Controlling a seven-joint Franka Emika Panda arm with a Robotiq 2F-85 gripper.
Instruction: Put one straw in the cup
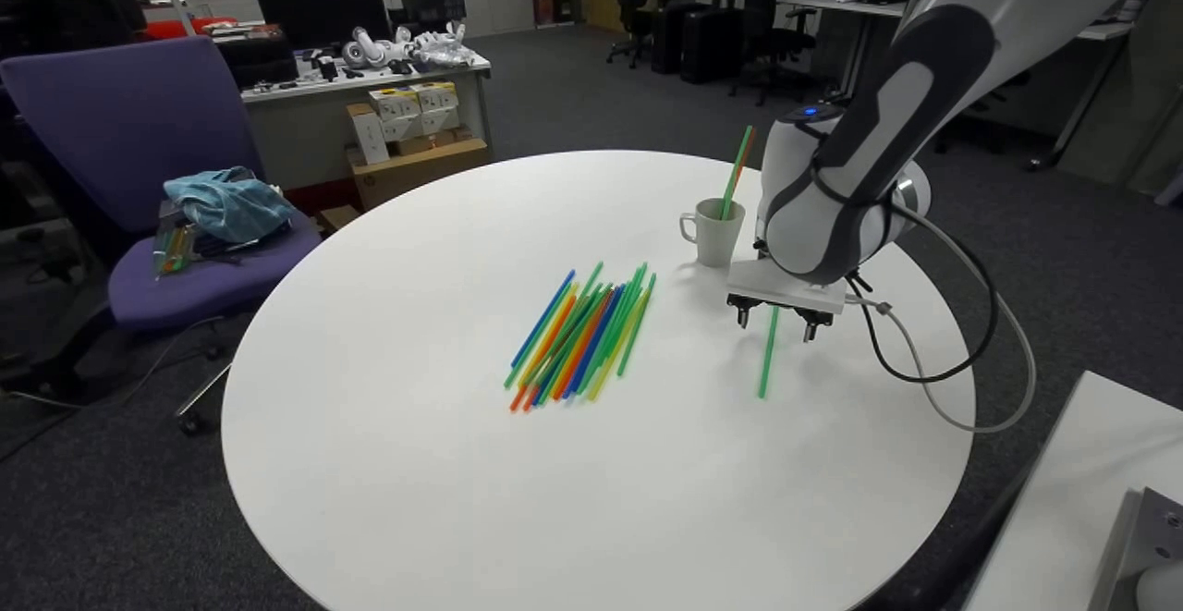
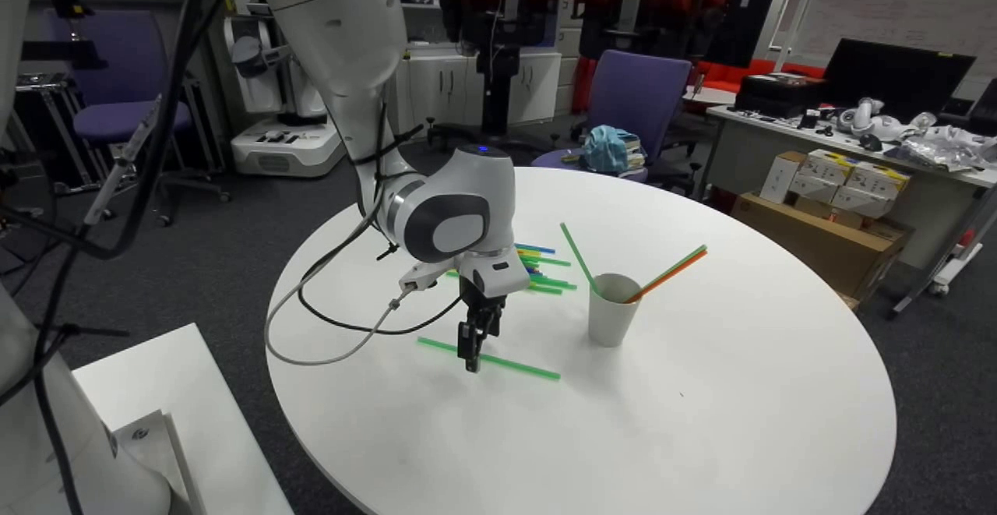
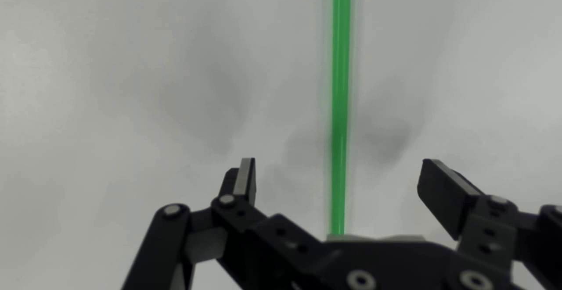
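A lone green straw (image 1: 767, 366) lies flat on the white round table, also visible in both exterior views as a straw (image 2: 522, 367) apart from the rest. My gripper (image 1: 776, 326) hangs over it, pointing down. In the wrist view the gripper (image 3: 339, 167) is wide open, with the green straw (image 3: 340, 84) running lengthwise between its fingers and touching neither; the straw's near end is hidden behind the gripper body. The white cup (image 1: 716, 241) stands upright beside the arm. Green and orange straws lean out of the cup (image 2: 607, 320); its handle shows in one exterior view only.
A loose pile of coloured straws (image 1: 592, 343) lies mid-table; the arm partly hides this pile (image 2: 549, 260) in an exterior view. A grey cable (image 1: 1026, 361) loops from the wrist beyond the table's edge. A purple chair (image 1: 139, 121) stands by the round table (image 1: 416, 463).
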